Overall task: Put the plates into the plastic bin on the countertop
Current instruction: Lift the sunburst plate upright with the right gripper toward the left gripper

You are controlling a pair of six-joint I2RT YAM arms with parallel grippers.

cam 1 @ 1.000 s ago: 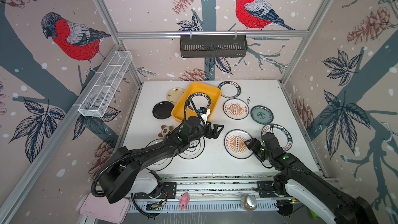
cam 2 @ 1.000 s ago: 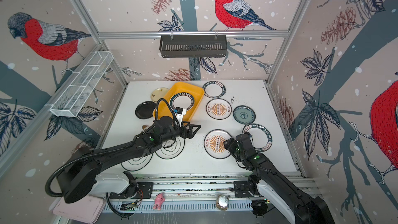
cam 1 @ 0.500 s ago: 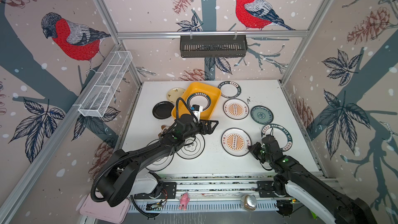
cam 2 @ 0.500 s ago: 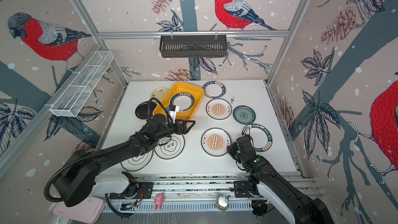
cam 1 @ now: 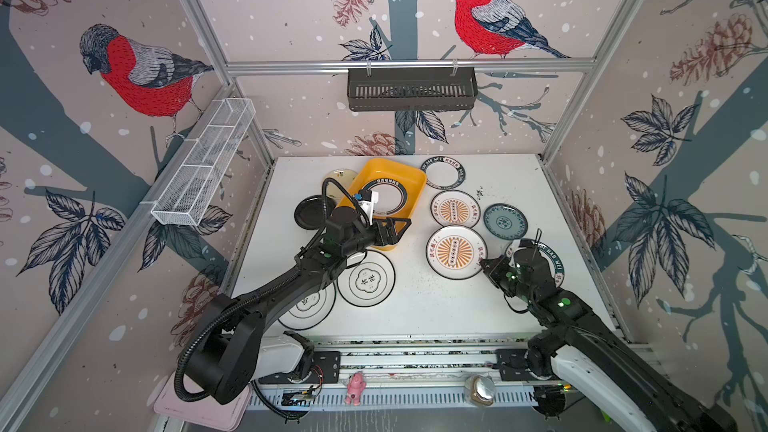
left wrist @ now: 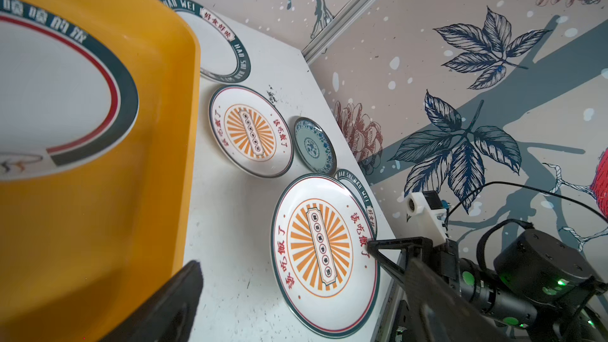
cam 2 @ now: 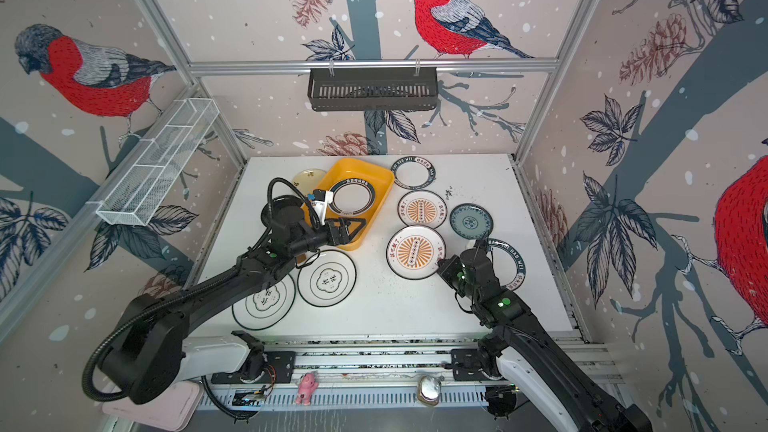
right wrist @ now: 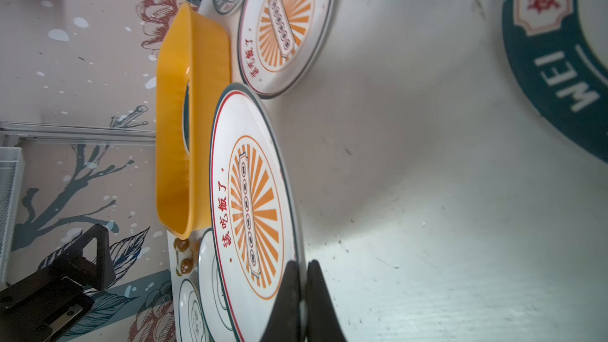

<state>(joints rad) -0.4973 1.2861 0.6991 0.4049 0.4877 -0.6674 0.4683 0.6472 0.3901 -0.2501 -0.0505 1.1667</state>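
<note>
My right gripper (right wrist: 301, 264) is shut on the near rim of an orange sunburst plate (right wrist: 253, 199), which tilts up off the countertop (cam 1: 415, 305). In both top views this plate (cam 1: 456, 252) (cam 2: 415, 252) is at the right gripper (cam 1: 484, 263) (cam 2: 441, 263), right of centre. The yellow plastic bin (cam 1: 411, 176) (cam 2: 374, 168) holds one white plate with a dark lettered band (cam 1: 390, 201). My left gripper (cam 1: 401, 228) (left wrist: 306, 274) stands open and empty at the bin's front corner (left wrist: 98, 225).
A second sunburst plate (cam 1: 455, 209), a teal plate (cam 1: 505, 222) and two lettered-band plates (cam 1: 444, 173) (cam 1: 557, 263) lie to the right. A black plate (cam 1: 309, 214), a cream plate (cam 1: 343, 176) and two black-rimmed white plates (cam 1: 365, 280) (cam 1: 309, 305) lie left. A panda toy (right wrist: 184, 258) sits beside the bin.
The right gripper has shut on the sunburst plate's rim and drawn it up and back. The left gripper, still open, has moved back toward the bin's front corner.
</note>
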